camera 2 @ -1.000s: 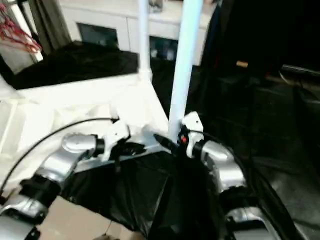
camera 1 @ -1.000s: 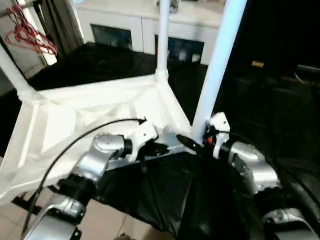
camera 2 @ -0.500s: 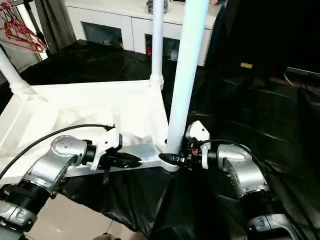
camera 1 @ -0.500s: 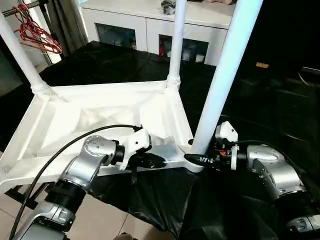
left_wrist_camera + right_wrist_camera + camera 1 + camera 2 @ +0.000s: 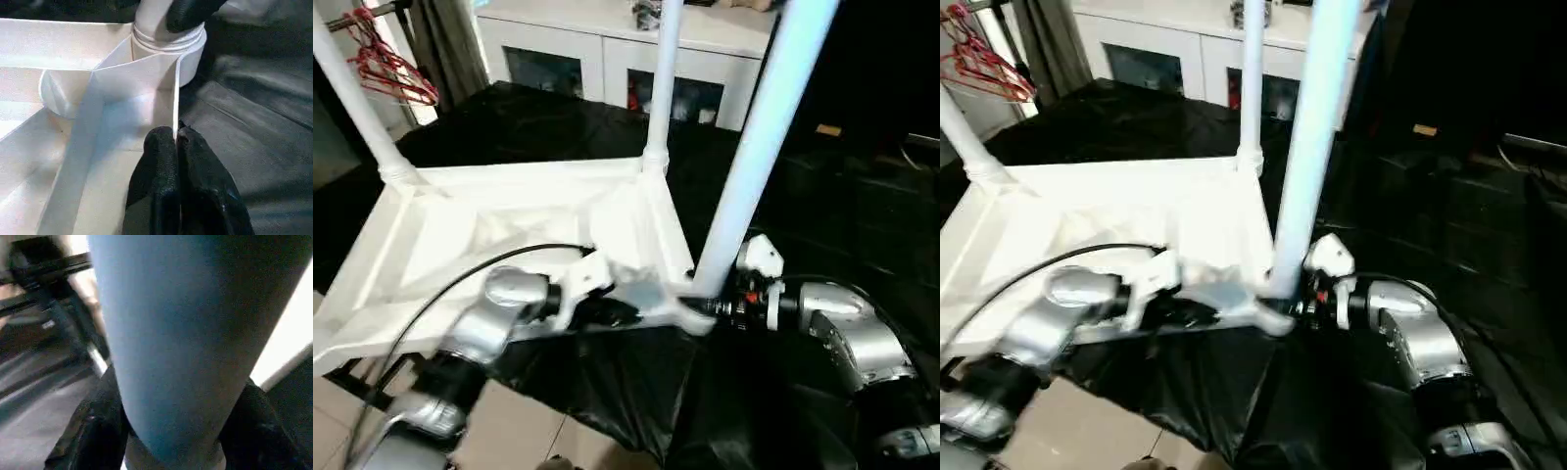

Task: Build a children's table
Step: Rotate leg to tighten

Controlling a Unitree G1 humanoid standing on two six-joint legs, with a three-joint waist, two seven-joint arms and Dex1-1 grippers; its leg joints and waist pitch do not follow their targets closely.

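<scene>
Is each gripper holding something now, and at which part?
The left gripper pinches the thin edge of the tabletop beside the corner socket. The right gripper clasps the near leg at its base.

The white tabletop [image 5: 509,230] lies upside down, ribs facing up. Three round white legs [image 5: 759,147] stand up from its corner sockets [image 5: 168,46].

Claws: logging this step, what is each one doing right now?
Left claw: shut on the tabletop's thin rib.
Right claw: around the near leg.
</scene>
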